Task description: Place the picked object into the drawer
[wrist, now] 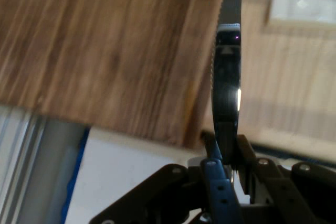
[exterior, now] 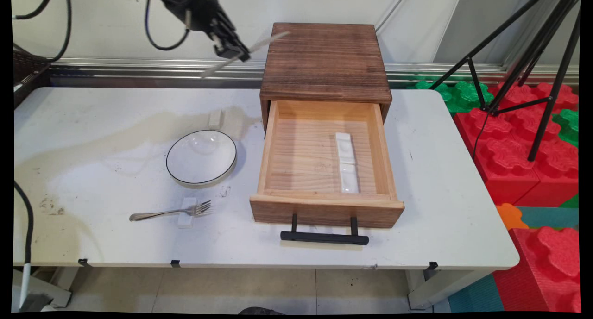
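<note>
From the main view, the hand (exterior: 231, 48) was seen raised high at the upper left, above the back of the counter (exterior: 444, 171) and just left of the wooden cabinet (exterior: 324, 62). A knife (exterior: 245, 54) was held clamped between its fingers, tilted, one end reaching toward the cabinet's top, the other pointing down and left. The drawer (exterior: 324, 171) was found pulled out, with a white divided rest (exterior: 346, 161) lying inside on its right half. On the counter, well left of the drawer, a white bowl (exterior: 201, 158) with a dark rim was noted, and in front of it a fork (exterior: 171, 212) with its tines propped on a small white block (exterior: 187, 218). Another small white block (exterior: 215, 118) was seen behind the bowl.

From the hand view, the knife (wrist: 227, 72) was shown edge-on, a serrated edge visible, gripped low between the closed fingers (wrist: 218, 182). The dark cabinet top (wrist: 105, 45) filled the left, the paler drawer floor (wrist: 283, 77) the right, the white rest (wrist: 302, 9) at the upper right.

Trouble could be judged likely from the thin grip: the blade was held across a narrow contact, so it might be rotated or let slip. The long end might be knocked against the cabinet's edge or the drawer wall if lowered carelessly.
</note>
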